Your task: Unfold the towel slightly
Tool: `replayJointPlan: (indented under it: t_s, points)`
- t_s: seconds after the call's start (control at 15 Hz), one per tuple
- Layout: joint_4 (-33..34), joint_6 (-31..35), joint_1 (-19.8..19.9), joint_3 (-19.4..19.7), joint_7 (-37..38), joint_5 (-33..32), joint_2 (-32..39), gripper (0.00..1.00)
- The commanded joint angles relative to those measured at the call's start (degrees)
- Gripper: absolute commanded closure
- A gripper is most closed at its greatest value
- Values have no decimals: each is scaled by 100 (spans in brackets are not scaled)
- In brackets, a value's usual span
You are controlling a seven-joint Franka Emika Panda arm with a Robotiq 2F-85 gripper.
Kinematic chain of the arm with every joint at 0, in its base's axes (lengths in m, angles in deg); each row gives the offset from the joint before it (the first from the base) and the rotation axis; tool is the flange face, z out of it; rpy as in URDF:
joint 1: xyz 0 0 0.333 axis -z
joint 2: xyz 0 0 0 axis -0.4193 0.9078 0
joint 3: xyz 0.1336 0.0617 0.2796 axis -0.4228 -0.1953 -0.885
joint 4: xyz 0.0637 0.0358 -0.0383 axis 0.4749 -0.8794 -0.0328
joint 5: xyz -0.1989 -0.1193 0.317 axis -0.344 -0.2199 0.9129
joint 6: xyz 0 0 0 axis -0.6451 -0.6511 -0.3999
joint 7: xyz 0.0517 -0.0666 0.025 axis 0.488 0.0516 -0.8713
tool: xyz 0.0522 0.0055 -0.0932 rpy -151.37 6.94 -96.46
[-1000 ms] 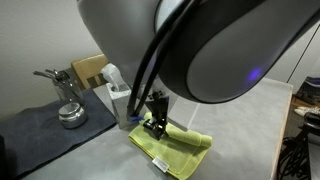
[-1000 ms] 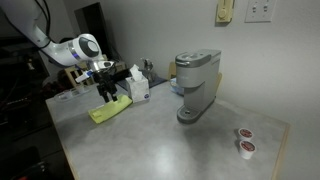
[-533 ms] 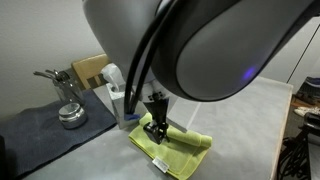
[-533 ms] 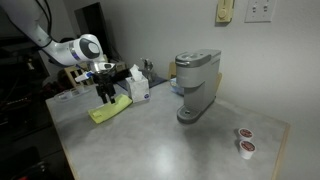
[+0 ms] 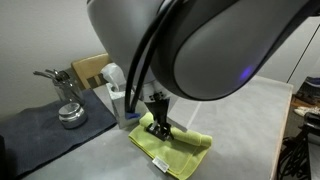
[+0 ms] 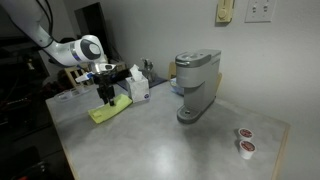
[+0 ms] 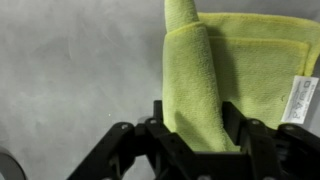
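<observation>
The yellow-green towel [image 5: 182, 151] lies folded on the grey table, also seen in an exterior view [image 6: 111, 110]. In the wrist view the towel [image 7: 215, 60] has a raised, rolled fold running between my fingers, and its small white tag [image 7: 300, 100] shows at the right edge. My gripper [image 7: 195, 125] is down on the towel with a finger pressed against each side of that fold, closing on it. In both exterior views the gripper [image 5: 157, 128] [image 6: 104, 98] stands upright at the towel's near-box end.
A grey-white box [image 5: 118, 100] [image 6: 138, 88] stands right behind the towel. A dark grey mat [image 5: 40, 128] holds a metal pot [image 5: 68, 113]. A wooden chair [image 5: 88, 70] is at the back. A coffee maker [image 6: 195, 85] and two pods [image 6: 245, 141] stand farther along the table.
My gripper has shifted a little along the towel and settled lower onto the fold. The towel itself has hardly moved.
</observation>
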Motion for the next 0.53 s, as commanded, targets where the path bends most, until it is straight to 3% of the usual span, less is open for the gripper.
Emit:
replayJointPlan:
  t_s: [0.0, 0.27, 0.47]
  points:
    - [2, -73, 122, -84, -200, 115, 12, 67]
    - [-6, -69, 122, -86, -207, 121, 5, 92]
    - [-26, -63, 124, -81, -203, 119, -13, 100]
